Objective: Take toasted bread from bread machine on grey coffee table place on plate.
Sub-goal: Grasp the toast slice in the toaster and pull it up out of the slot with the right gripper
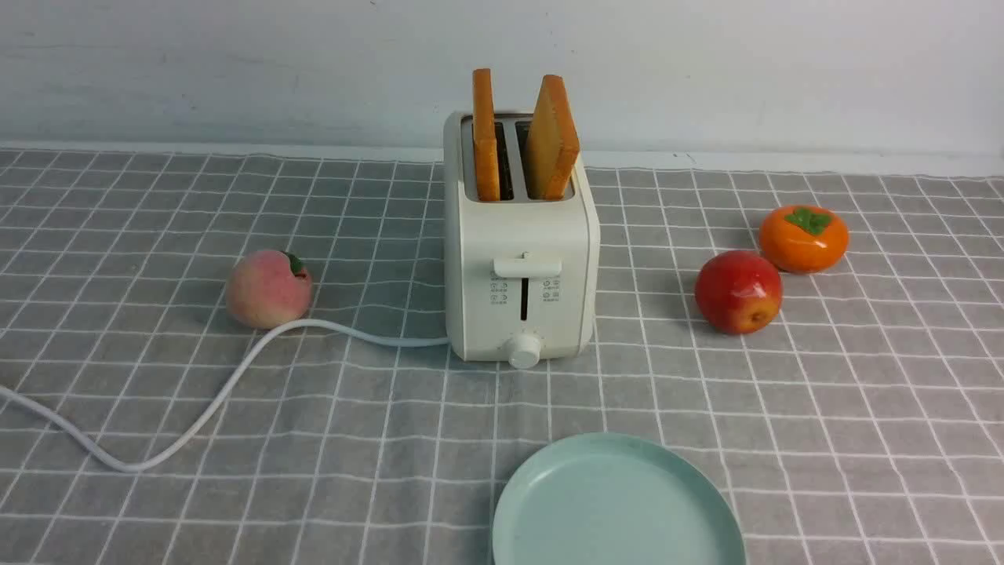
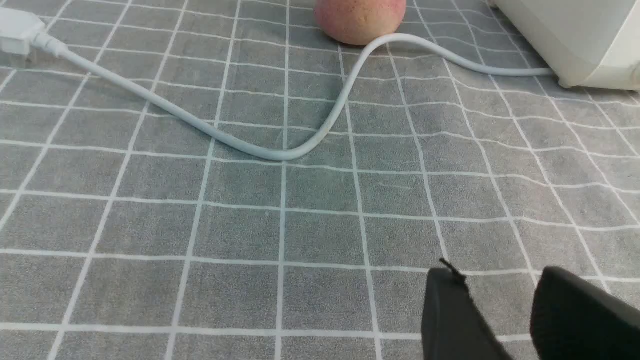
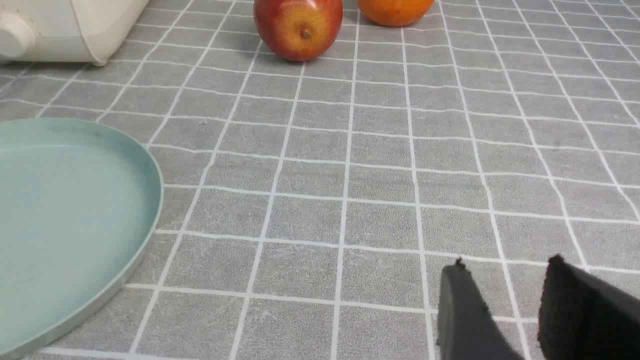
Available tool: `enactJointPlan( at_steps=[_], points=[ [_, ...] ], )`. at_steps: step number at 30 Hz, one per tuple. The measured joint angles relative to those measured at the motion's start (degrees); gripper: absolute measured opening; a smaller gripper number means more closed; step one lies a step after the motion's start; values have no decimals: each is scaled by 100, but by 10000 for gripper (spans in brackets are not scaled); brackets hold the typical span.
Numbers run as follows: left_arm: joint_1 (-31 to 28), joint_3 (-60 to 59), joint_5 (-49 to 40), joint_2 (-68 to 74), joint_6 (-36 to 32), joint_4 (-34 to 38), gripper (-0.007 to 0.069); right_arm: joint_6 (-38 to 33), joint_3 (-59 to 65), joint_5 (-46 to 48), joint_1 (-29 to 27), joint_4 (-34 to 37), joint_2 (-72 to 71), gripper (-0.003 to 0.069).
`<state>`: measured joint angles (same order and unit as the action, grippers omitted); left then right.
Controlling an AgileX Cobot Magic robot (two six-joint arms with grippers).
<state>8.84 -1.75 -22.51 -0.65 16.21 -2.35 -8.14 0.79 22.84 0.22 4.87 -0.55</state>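
Only from the front are two toasted bread slices point(image 1: 485, 137) seen. Left gripper point(image 2: 500, 280) and right gripper point(image 3: 505, 272) are shown parted, empty.

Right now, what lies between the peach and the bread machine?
The white power cord, running from bread machine past peach; front view shows it.

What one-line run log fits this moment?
two golden-tan toast slices: in cream-white toaster | round mint-green plate: no toast | left gripper: open | right gripper: open

The grey coffee table point(image 1: 863, 408) bears a white grid; the bread machine point(image 1: 519, 267) is cream-white, the toasted bread point(image 1: 551, 137) golden-tan, the plate point(image 1: 620, 510) mint-green
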Motion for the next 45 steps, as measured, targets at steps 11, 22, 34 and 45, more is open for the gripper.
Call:
enactJointPlan(
  at_steps=[11,22,34,45],
  points=[
    [0,0,0,0,0,0,238,0,0,0,0,0,0,239],
    [0,0,0,0,0,0,238,0,0,0,0,0,0,239],
    [0,0,0,0,0,0,238,0,0,0,0,0,0,239],
    [0,0,-1,0,0,-5,238,0,0,0,0,-90,0,239]
  ],
)
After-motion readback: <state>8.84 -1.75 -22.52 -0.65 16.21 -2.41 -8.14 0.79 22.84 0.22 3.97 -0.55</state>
